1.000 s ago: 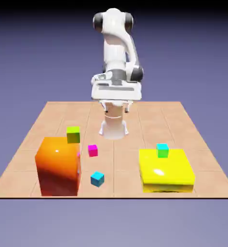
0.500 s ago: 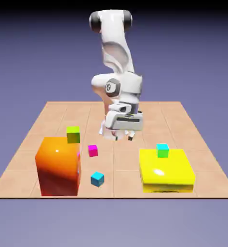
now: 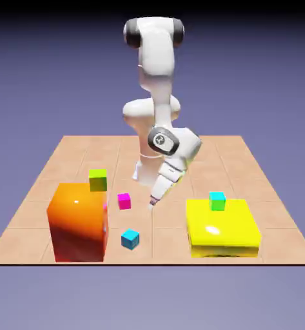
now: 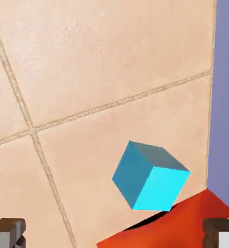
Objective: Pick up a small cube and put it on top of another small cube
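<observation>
Cyan-blue and tiny, the small cube [image 3: 130, 239] is sitting on the tan desk [image 3: 171, 248], and the white arm [image 3: 158, 71] is leaning over toward it. From the gripper [image 3: 151, 206], the cube is lying at seven o'clock in the exterior view. The fingertips [image 4: 7, 233] are standing wide apart with nothing between them. In the hand view, the cube is showing toward five o'clock from the centre, just beside a red-orange surface. Over at eleven o'clock from the cyan-blue one, the lime-green cube [image 3: 98, 180] is resting on the orange block [image 3: 79, 222]; a magenta cube [image 3: 124, 201] is sitting at twelve o'clock.
</observation>
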`<state>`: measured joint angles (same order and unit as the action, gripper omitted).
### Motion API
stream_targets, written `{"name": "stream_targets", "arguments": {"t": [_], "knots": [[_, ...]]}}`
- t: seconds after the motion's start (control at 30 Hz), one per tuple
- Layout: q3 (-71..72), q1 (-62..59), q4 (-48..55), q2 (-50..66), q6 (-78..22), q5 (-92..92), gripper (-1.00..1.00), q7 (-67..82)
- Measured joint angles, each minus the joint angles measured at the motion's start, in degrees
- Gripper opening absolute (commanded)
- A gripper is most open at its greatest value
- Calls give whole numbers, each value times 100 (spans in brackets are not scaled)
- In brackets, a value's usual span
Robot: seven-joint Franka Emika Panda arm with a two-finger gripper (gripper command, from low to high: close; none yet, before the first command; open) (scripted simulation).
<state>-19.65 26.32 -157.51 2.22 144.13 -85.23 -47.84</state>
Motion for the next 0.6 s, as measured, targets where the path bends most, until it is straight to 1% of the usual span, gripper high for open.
{"name": "stream_targets", "arguments": {"t": [0.6], "knots": [[-1034, 1342, 184, 1835, -1572, -4485, 0, -283]]}}
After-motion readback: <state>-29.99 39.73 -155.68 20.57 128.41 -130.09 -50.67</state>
